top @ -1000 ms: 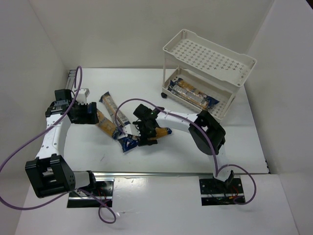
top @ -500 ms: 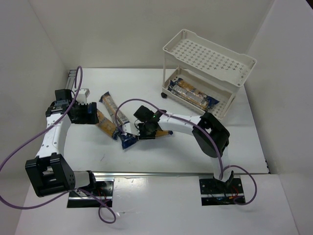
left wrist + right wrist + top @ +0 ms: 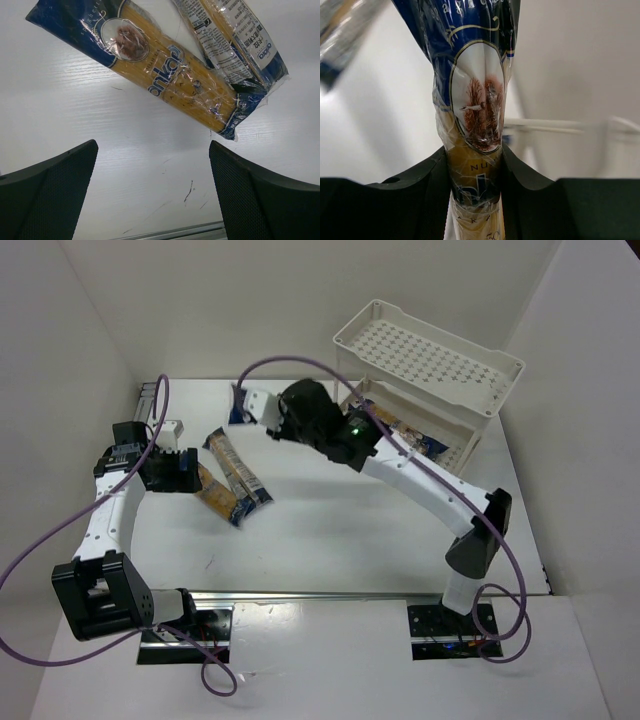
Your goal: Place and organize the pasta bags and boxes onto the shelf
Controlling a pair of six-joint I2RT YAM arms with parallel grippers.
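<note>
You are looking at a left arm [image 3: 108,525] and right arm [image 3: 420,478] wearing white links with black joint housings. Purple cables [image 3: 285,359] are looping off both. A green light [image 3: 352,427] is glowing at upper centre. Your left fingers [image 3: 47,195] are showing black, dimpled faces.

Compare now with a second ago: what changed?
The right end effector, shut on a pasta packet, lifted it off the table toward the far side. The left end effector stayed open over the two packets lying there; the shelf and the packets in its lower tray did not move.
</note>
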